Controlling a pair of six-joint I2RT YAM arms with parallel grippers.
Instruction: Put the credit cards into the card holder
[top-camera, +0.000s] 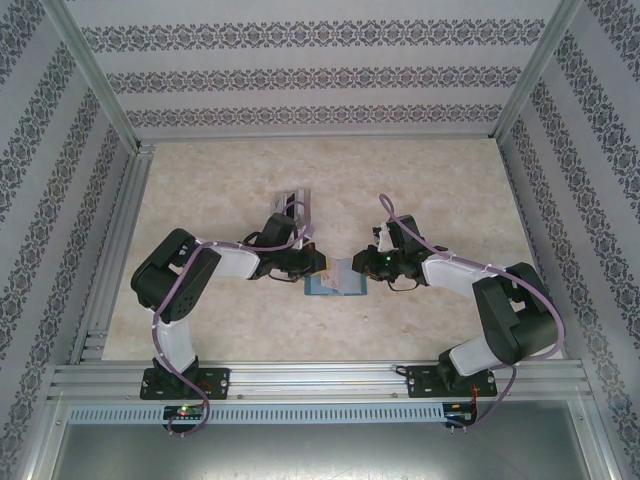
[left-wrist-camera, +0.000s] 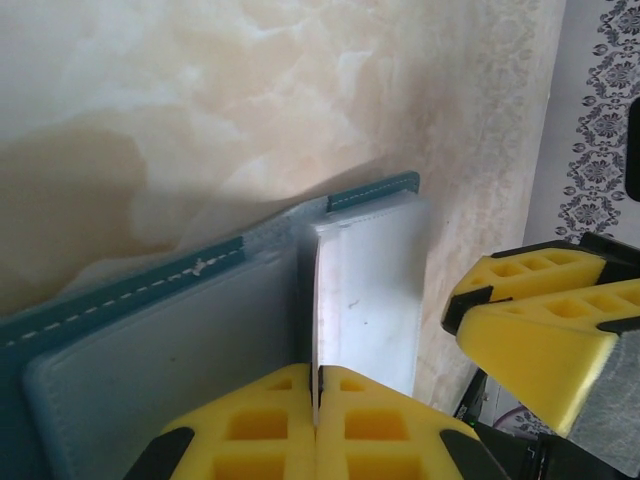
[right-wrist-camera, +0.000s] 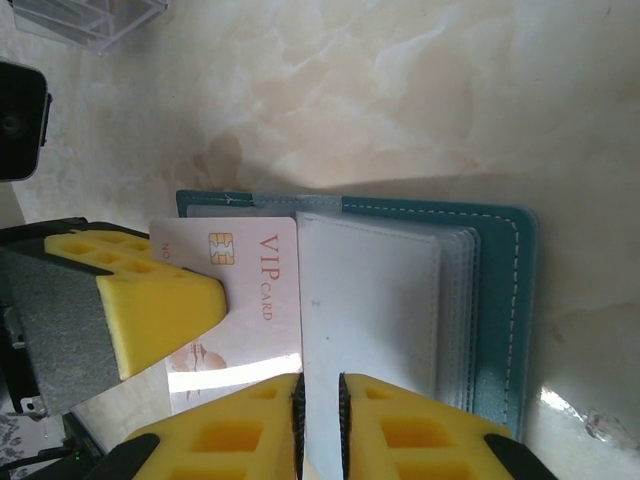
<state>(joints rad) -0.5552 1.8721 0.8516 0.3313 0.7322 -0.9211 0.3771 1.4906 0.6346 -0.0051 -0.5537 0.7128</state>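
Note:
The teal card holder (top-camera: 335, 283) lies open mid-table between both arms, pale pockets up (right-wrist-camera: 500, 300) (left-wrist-camera: 130, 290). My left gripper (left-wrist-camera: 318, 375) (top-camera: 318, 265) is shut on a thin pale credit card, seen edge-on (left-wrist-camera: 317, 300). In the right wrist view the same card (right-wrist-camera: 250, 290) shows a chip and "VIP CARD", its long edge against a pocket leaf, with a left finger (right-wrist-camera: 150, 310) over it. My right gripper (right-wrist-camera: 320, 380) (top-camera: 365, 265) is part open at a pale pocket leaf (right-wrist-camera: 370, 300) of the card holder. Its fingers (left-wrist-camera: 540, 330) stand just right of the card.
A clear plastic slotted stand (top-camera: 293, 200) (right-wrist-camera: 90, 20) stands behind the left gripper. Aluminium rails (top-camera: 110, 250) and patterned walls close in the marble tabletop (top-camera: 440, 180) on three sides.

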